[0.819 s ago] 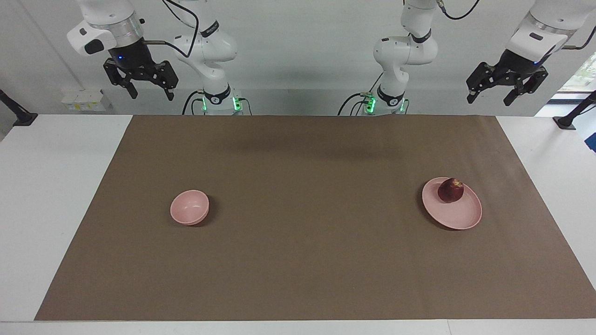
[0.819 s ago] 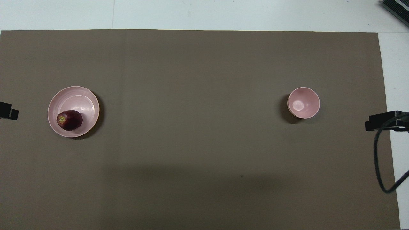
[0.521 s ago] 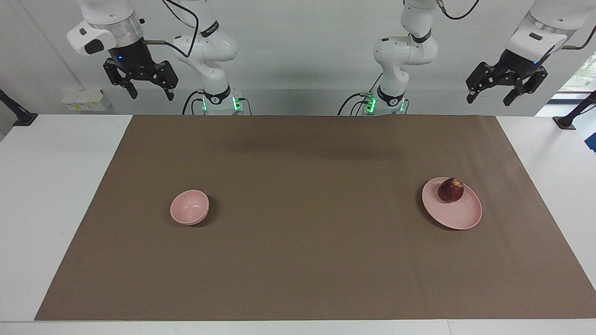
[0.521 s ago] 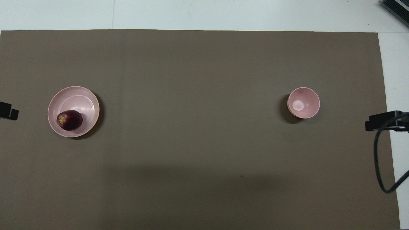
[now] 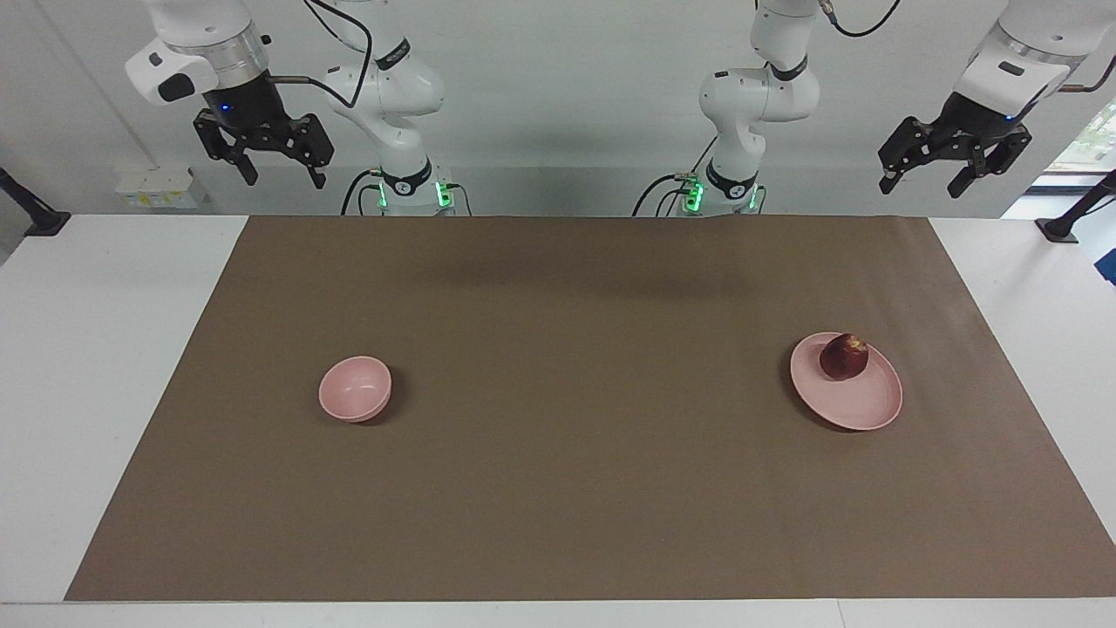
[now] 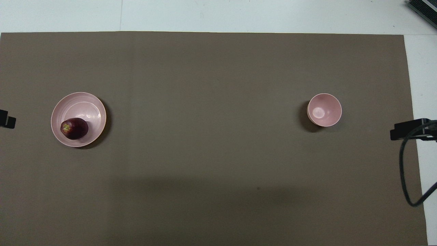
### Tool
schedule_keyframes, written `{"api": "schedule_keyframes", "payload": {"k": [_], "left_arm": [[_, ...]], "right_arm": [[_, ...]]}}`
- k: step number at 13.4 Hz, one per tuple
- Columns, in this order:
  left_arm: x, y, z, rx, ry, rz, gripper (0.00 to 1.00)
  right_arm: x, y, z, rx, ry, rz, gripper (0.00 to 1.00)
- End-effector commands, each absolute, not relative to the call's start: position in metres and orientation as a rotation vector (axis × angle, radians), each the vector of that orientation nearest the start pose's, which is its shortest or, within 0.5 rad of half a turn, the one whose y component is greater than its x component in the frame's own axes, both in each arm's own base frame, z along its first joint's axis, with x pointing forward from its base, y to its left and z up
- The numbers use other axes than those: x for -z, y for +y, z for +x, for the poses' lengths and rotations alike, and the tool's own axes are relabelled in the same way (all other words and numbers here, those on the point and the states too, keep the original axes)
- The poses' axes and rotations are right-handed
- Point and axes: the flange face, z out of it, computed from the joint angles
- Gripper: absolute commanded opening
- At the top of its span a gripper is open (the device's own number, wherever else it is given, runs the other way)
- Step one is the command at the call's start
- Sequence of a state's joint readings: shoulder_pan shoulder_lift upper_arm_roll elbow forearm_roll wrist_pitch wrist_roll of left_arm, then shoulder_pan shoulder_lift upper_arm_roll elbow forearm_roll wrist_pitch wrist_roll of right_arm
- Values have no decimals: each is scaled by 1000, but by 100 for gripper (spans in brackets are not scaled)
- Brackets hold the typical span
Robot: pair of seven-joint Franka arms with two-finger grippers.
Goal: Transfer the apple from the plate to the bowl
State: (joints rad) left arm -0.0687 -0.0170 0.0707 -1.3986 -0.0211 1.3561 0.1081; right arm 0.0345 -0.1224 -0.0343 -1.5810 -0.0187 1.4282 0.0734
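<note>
Apple (image 5: 844, 357): on plate (image 5: 859, 403), robot-side rim.
Bowl (image 5: 354, 389): well apart from plate.
Left gripper (image 5: 927, 181): raised, fingers spread, holding nothing.
Right gripper (image 5: 278, 177): raised, fingers spread, holding nothing.

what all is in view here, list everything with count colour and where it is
apple: one, dark red with a yellowish patch, on the plate, on its part nearest the robots
plate: one, pale pink, on the mat toward the left arm's end of the table
bowl: one, pale pink, empty, on the mat toward the right arm's end
mat: one, brown, covering most of the table
table: one, white
left gripper: one, black, open, raised beside the left arm's end of the mat, holding nothing
right gripper: one, black, open, raised at the right arm's end, holding nothing
</note>
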Motion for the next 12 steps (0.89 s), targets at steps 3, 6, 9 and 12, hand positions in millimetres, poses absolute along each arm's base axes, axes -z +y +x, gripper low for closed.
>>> {"api": "schedule_keyframes", "payload": {"k": [3,6,9,12], "left_arm": [[-699,5,517,-53,139,-3147,100],[-700,-2,518,-41,163,-3145,100],[-694,-11,514,0,199,-3151,100],[-667,-8,523,76,200,-3152,100]], "right_arm": [[-671,-9,491,-51,108,-3147,100],[-671,-8,492,-48,108,-3148,100],[-671,-8,491,-53,106,-3148,100],[-671,-8,491,-51,108,-3148,100]]}}
